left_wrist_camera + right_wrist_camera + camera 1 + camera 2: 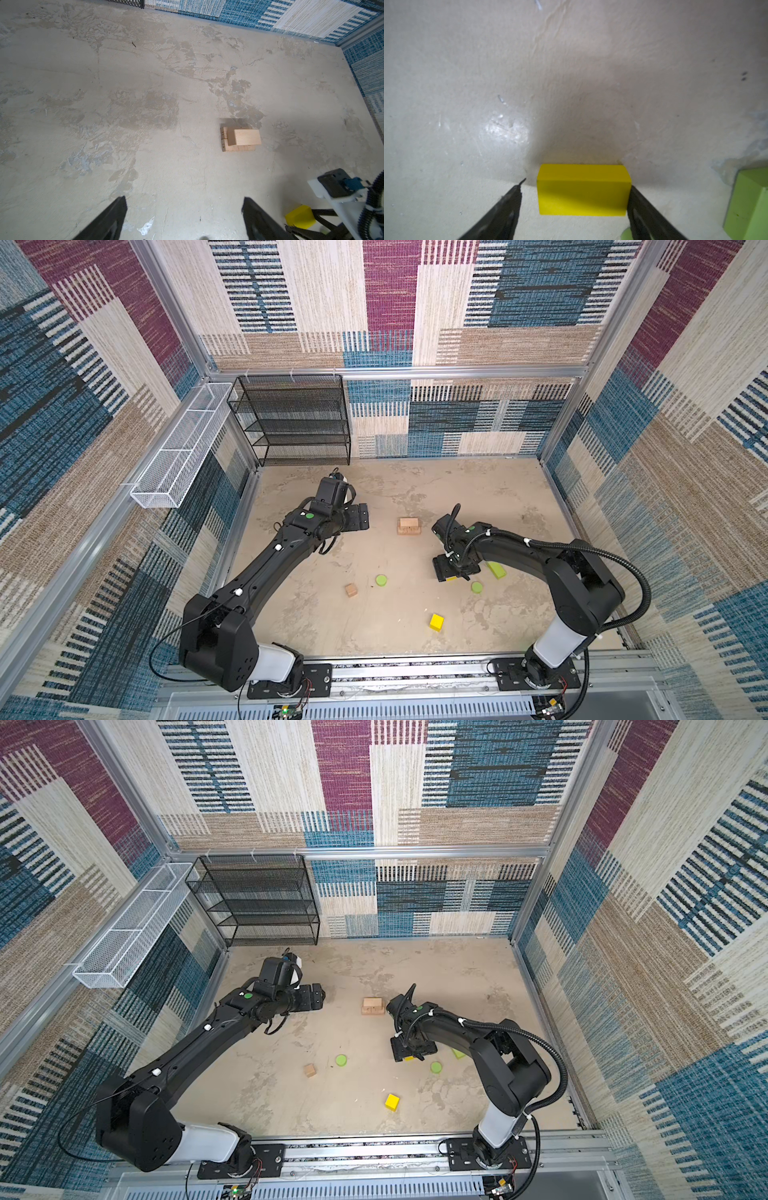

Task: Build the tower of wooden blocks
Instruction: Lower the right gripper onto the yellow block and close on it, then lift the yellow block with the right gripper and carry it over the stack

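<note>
I see a smooth yellow bar (583,191) on the rough, blotchy table (467,83). My right gripper (577,185) straddles it, touching one side only; left gripper (185,200) wide, empty.

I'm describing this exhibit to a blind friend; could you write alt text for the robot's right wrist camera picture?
A yellow bar lies on the beige table between the right gripper's two black fingers. One finger is at its end and the other a little off, so it is not yet clamped. A lime green bar shows at the picture's edge.
</note>
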